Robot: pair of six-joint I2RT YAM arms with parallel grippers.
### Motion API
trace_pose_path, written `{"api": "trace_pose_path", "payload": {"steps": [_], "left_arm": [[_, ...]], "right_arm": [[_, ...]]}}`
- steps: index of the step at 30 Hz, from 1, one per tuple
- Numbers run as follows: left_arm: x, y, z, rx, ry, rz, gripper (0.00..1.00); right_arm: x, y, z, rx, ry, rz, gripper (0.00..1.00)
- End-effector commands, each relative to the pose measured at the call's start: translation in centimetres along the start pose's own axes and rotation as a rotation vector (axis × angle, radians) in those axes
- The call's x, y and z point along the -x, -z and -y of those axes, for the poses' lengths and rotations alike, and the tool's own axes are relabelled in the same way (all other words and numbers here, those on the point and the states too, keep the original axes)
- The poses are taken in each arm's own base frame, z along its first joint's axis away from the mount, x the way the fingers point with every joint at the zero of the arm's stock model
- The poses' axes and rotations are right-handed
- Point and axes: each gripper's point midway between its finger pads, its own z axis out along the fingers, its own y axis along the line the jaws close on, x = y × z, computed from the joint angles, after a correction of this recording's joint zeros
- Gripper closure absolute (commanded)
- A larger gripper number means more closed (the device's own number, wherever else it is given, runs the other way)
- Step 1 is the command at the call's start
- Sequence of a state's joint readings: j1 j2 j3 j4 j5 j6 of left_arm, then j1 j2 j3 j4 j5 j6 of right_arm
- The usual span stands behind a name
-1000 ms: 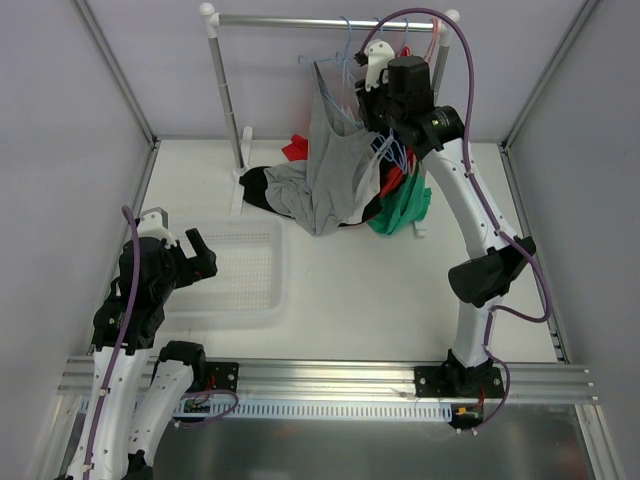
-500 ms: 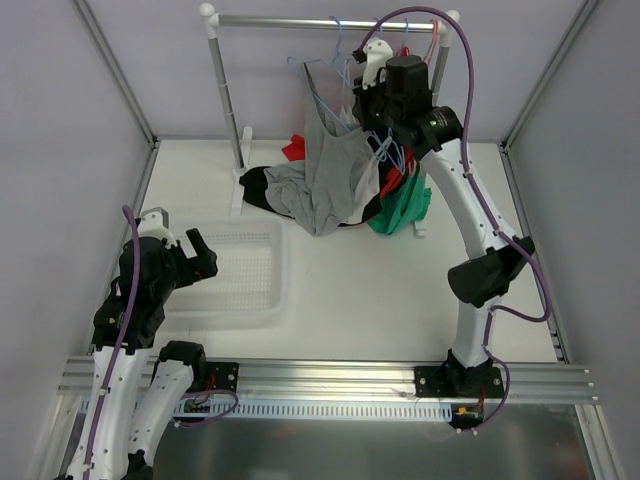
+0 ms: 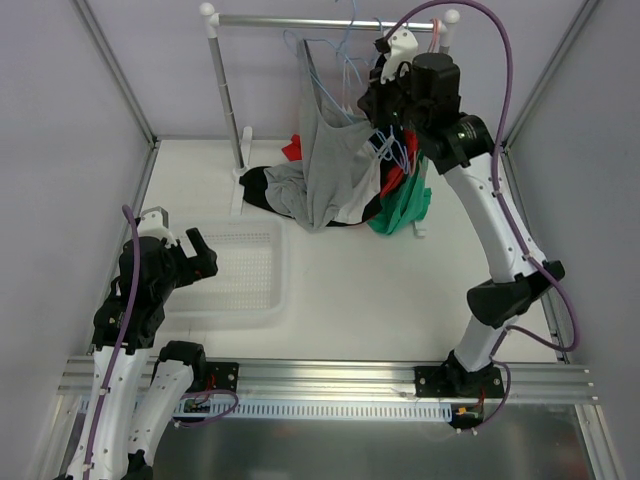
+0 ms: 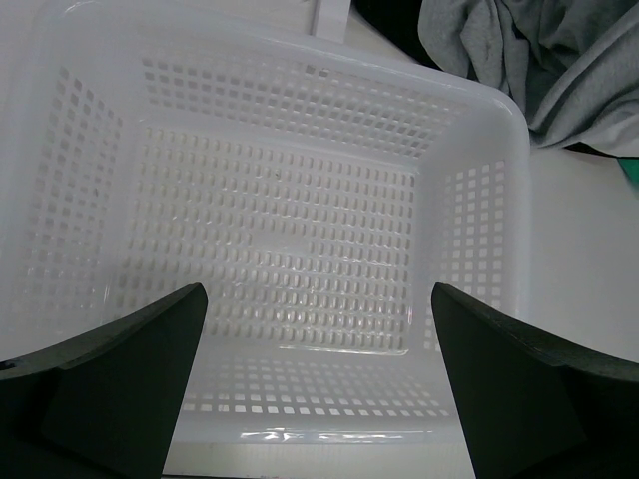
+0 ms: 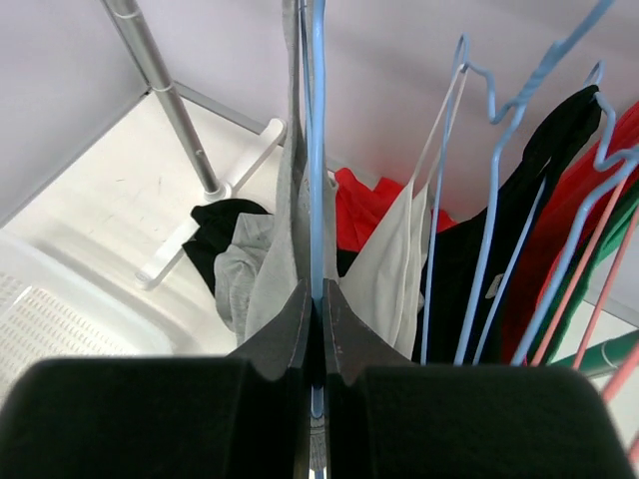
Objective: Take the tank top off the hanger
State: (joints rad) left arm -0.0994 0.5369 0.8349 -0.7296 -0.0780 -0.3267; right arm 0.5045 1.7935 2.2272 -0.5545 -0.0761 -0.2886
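Observation:
A grey tank top (image 3: 330, 170) hangs from a light-blue wire hanger (image 3: 318, 72) on the rail, with its lower part piled on the table. My right gripper (image 3: 374, 100) is up by the rail, shut on that hanger's blue wire (image 5: 317, 150). The wire runs straight between the closed jaws of the right gripper (image 5: 318, 294), and the grey tank top (image 5: 268, 269) drapes just beyond them. Low at the left, my left gripper (image 3: 198, 255) hangs open over the white basket. In the left wrist view nothing lies between the fingers of the left gripper (image 4: 319, 309).
The white perforated basket (image 3: 281, 270) (image 4: 479, 200) sits at the left. A metal rail (image 3: 290, 20) on white posts holds more blue and pink hangers (image 5: 479, 249) with black, red, white and green (image 3: 405, 205) garments. Black cloth (image 3: 255, 185) lies by the rail's foot.
The right gripper has closed on the blue hanger wire. The right arm has moved up and to the right, and the hanger's top with the tank top's strap has risen toward the rail. The left arm is still.

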Motion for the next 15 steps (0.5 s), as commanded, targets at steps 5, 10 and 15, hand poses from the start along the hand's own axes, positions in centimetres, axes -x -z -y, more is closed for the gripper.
{"api": "trace_pose_path", "payload": {"steps": [5,10,15], "left_arm": [[0.9,0.3,1.0,-0.054,0.001,0.043,0.01],[1.2,0.9,2.8,-0.153,-0.009,0.044,0.01],[3.7,2.3,6.0,-0.296,0.021,0.074,0.01]], "right_arm": [[5.4,9.0,-1.4,0.025,-0.030,0.199,1.00],[1.8,14.9,-1.7,0.003,-0.112,0.131,1.00],[-1.9,23.9,-3.0,0.032,-0.164,0.129,1.00]]}}
